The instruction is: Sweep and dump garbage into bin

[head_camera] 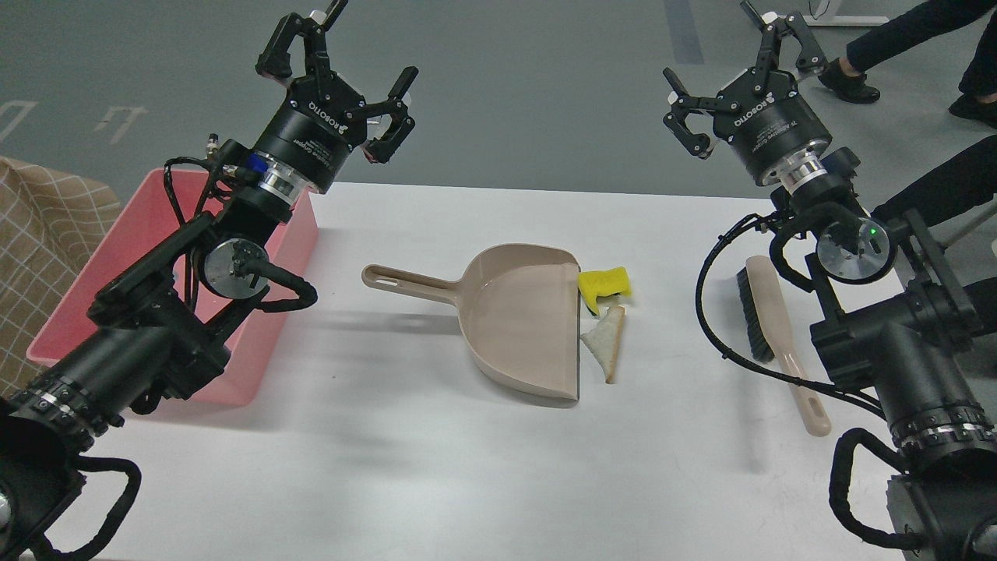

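Two pieces of garbage lie mid-table at the mouth of a beige dustpan [518,315]: a yellow sponge chunk [604,282] with a dark underside and a triangular white bread slice [604,340] with tan crust. The pink bin [300,234] stands at the table's left edge, largely covered by my left arm. My left gripper [343,74] is raised above the bin's far end, open and empty. My right gripper [736,70] hovers high at the far right, also open and empty. A beige brush [779,327] with black bristles lies on the table under my right arm.
The dustpan's handle [405,282] points left toward the bin. A tan checked cloth [39,234] sits off the table at the left. A person's legs and shoes [857,82] are on the floor at the top right. The white table [389,467] fills the foreground.
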Robot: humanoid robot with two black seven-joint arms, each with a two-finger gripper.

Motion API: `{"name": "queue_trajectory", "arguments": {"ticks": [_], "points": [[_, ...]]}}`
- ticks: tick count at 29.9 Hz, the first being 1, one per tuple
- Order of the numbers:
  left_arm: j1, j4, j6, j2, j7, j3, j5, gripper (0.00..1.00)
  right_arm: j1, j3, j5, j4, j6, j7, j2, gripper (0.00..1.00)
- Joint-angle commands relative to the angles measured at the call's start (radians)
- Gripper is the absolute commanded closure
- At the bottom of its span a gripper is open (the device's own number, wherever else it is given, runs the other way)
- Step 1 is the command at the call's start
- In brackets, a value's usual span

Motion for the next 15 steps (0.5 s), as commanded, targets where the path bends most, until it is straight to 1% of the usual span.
{"name": "queue_trajectory", "arguments": {"ticks": [1, 15], "points": [[-0.003, 0.004, 0.002, -0.001, 0.0, 0.001, 0.0, 0.02, 0.001, 0.001, 0.0, -0.003, 0.0, 0.002, 0.0, 0.0], [-0.012, 0.004, 0.002, 0.005, 0.0, -0.002, 0.003, 0.02, -0.002, 0.001, 0.0, 0.0, 0.0, 0.001, 0.0, 0.0]]}}
